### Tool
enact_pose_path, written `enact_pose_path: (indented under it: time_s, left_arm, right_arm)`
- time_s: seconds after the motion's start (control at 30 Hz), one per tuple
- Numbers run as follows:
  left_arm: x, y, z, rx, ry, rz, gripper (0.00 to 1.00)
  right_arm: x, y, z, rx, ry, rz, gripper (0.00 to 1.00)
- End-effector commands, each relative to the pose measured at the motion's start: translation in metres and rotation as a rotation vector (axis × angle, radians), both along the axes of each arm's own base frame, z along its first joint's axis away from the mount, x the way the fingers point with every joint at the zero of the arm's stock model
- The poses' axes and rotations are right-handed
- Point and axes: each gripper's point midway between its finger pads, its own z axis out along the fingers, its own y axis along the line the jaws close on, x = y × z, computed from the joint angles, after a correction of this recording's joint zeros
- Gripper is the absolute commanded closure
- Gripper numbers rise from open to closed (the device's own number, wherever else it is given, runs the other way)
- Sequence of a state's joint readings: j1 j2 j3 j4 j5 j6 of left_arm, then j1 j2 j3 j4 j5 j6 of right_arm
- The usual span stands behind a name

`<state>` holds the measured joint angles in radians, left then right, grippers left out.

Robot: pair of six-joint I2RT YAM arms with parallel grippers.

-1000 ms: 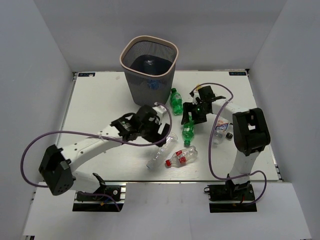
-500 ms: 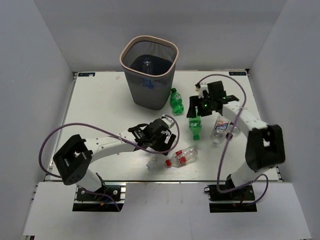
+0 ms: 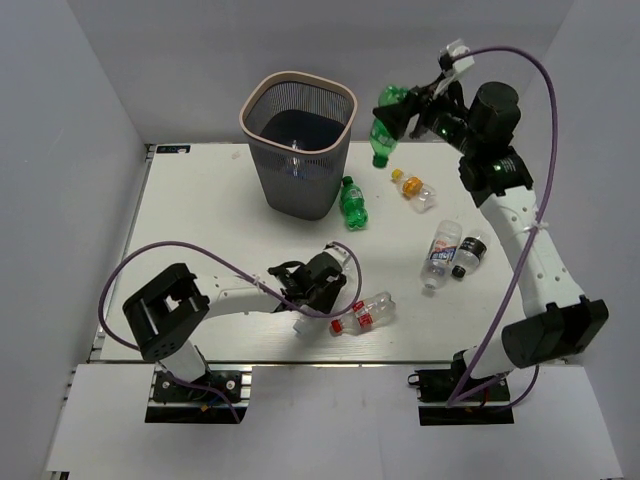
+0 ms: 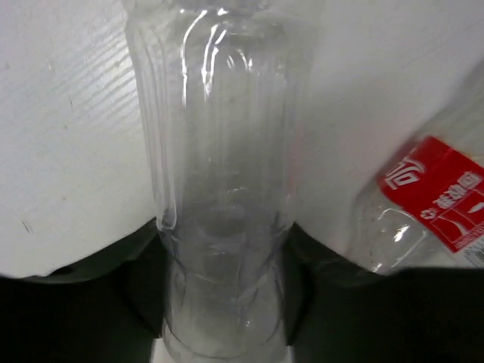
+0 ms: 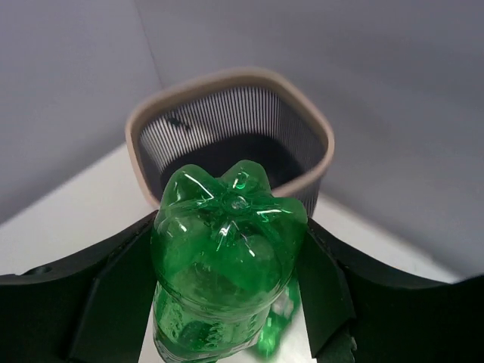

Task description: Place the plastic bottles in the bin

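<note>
My right gripper [image 3: 398, 112] is raised high, just right of the bin [image 3: 262, 90], and is shut on a green bottle [image 3: 385, 130]. In the right wrist view that green bottle [image 5: 227, 242] sits base-up between the jaws of the right gripper [image 5: 231, 265], with the bin's beige rim [image 5: 227, 78] beyond it. My left gripper [image 3: 320, 288] is low on the table and shut on a clear bottle [image 3: 306, 324]. The left wrist view shows the clear bottle [image 4: 223, 151] running between the jaws of the left gripper [image 4: 224, 257], beside a red-labelled bottle [image 4: 431, 204].
Still lying on the table are a second green bottle [image 3: 352, 203] by the bin's foot, an orange-capped bottle [image 3: 413, 188], a clear blue-labelled bottle [image 3: 440, 253], a dark-capped bottle [image 3: 467, 256] and the red-labelled bottle [image 3: 362, 314]. Grey walls enclose the table.
My right arm has lifted the green bottle off the table, up and back beside the bin. My left gripper has dropped toward the front edge and shut on the clear bottle.
</note>
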<state>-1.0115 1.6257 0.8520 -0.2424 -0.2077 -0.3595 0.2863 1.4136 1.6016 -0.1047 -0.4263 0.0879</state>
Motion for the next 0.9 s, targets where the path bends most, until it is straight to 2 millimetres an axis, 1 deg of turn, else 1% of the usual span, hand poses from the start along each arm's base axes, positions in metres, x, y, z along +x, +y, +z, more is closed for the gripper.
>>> enact_pose_path:
  time_s: [0.0, 0.03, 0.07, 0.1, 0.13, 0.17, 0.2, 0.23, 0.27, 0.3, 0.33, 0.37, 0.4, 0.43, 0.47, 0.5, 0.53, 0.57, 0.6, 0.63, 0.67, 0.7, 0.73, 0.77, 0.8, 0.83, 0.87]
  left_arm:
    - [-0.006, -0.001, -0.009, -0.029, 0.012, 0.009, 0.5]
    - [-0.007, 0.002, -0.012, -0.021, 0.017, 0.009, 0.65]
    - [-0.01, -0.001, -0.012, -0.027, 0.022, 0.01, 0.72]
    - [-0.01, -0.001, -0.009, -0.036, 0.016, 0.01, 0.78]
    - [-0.009, -0.002, -0.004, -0.046, 0.01, 0.009, 0.81]
    - [-0.008, -0.004, 0.001, -0.06, 0.002, 0.009, 0.81]
    - [-0.009, -0.009, 0.015, -0.095, -0.019, -0.001, 0.83]
    - [-0.007, -0.009, 0.023, -0.117, -0.034, 0.011, 0.83]
    - [-0.006, -0.012, 0.035, -0.139, -0.047, 0.011, 0.83]
    - [-0.006, -0.015, 0.048, -0.158, -0.068, 0.008, 0.84]
    - [-0.003, -0.021, 0.076, -0.218, -0.103, 0.007, 0.84]
    - [-0.003, -0.019, 0.087, -0.227, -0.115, -0.001, 0.84]
    - [0.0, -0.018, 0.101, -0.243, -0.142, 0.012, 0.84]
    - [0.0, -0.023, 0.123, -0.279, -0.169, -0.004, 0.85]
    - [-0.001, -0.019, 0.144, -0.307, -0.195, 0.004, 0.85]
    - [0.003, -0.016, 0.159, -0.318, -0.229, 0.012, 0.85]
    - [0.005, -0.017, 0.184, -0.358, -0.26, 0.021, 0.85]
    - [0.006, -0.011, 0.196, -0.359, -0.281, 0.025, 0.85]
    - [0.01, -0.007, 0.226, -0.4, -0.334, 0.045, 0.85]
    - [0.011, -0.004, 0.24, -0.417, -0.356, 0.059, 0.85]
    - [0.015, 0.002, 0.252, -0.417, -0.391, 0.079, 0.87]
    - [0.017, 0.004, 0.274, -0.448, -0.42, 0.097, 0.87]
    - [0.019, 0.009, 0.288, -0.46, -0.455, 0.099, 0.87]
    - [0.024, 0.012, 0.299, -0.467, -0.494, 0.119, 0.87]
    - [0.027, 0.012, 0.325, -0.524, -0.547, 0.133, 0.87]
    - [0.031, 0.014, 0.337, -0.529, -0.591, 0.134, 0.87]
    - [0.036, 0.017, 0.351, -0.542, -0.638, 0.157, 0.87]
  right_arm:
    - [0.022, 0.023, 0.052, 0.149, -0.13, 0.061, 1.0]
    - [0.023, 0.026, 0.071, 0.197, -0.199, 0.075, 1.0]
    - [0.021, 0.028, 0.092, 0.228, -0.241, 0.084, 1.0]
    - [0.044, 0.038, 0.077, 0.233, -0.221, 0.088, 1.0]
    - [0.035, 0.042, 0.112, 0.277, -0.281, 0.113, 1.0]
    - [0.041, 0.045, 0.117, 0.289, -0.292, 0.114, 1.0]
    - [0.058, 0.056, 0.105, 0.294, -0.265, 0.116, 1.0]
    - [0.063, 0.063, 0.122, 0.322, -0.299, 0.129, 1.0]
    - [0.082, 0.073, 0.107, 0.328, -0.264, 0.129, 1.0]
    - [0.089, 0.077, 0.108, 0.337, -0.275, 0.119, 1.0]
    - [0.099, 0.085, 0.108, 0.343, -0.29, 0.123, 1.0]
    - [0.11, 0.099, 0.102, 0.354, -0.288, 0.123, 1.0]
    - [0.115, 0.104, 0.099, 0.335, -0.313, 0.111, 1.0]
    - [0.118, 0.108, 0.1, 0.332, -0.326, 0.105, 0.97]
    - [0.127, 0.126, 0.075, 0.306, -0.297, 0.118, 0.92]
    - [0.132, 0.132, 0.058, 0.283, -0.277, 0.118, 0.88]
    - [0.133, 0.136, 0.05, 0.273, -0.27, 0.123, 0.78]
    - [0.134, 0.138, 0.041, 0.264, -0.253, 0.124, 0.68]
    - [0.14, 0.141, 0.015, 0.236, -0.209, 0.118, 0.53]
    - [0.142, 0.137, 0.013, 0.236, -0.201, 0.097, 0.19]
    - [0.143, 0.133, 0.012, 0.234, -0.197, 0.089, 0.1]
    - [0.142, 0.126, 0.017, 0.235, -0.201, 0.079, 0.1]
    - [0.145, 0.12, 0.015, 0.227, -0.184, 0.064, 0.1]
    - [0.135, 0.113, 0.038, 0.243, -0.213, 0.065, 0.1]
    - [0.138, 0.097, 0.045, 0.245, -0.215, 0.048, 0.1]
    - [0.131, 0.096, 0.052, 0.254, -0.213, 0.064, 0.1]
    - [0.129, 0.09, 0.057, 0.256, -0.207, 0.058, 0.1]
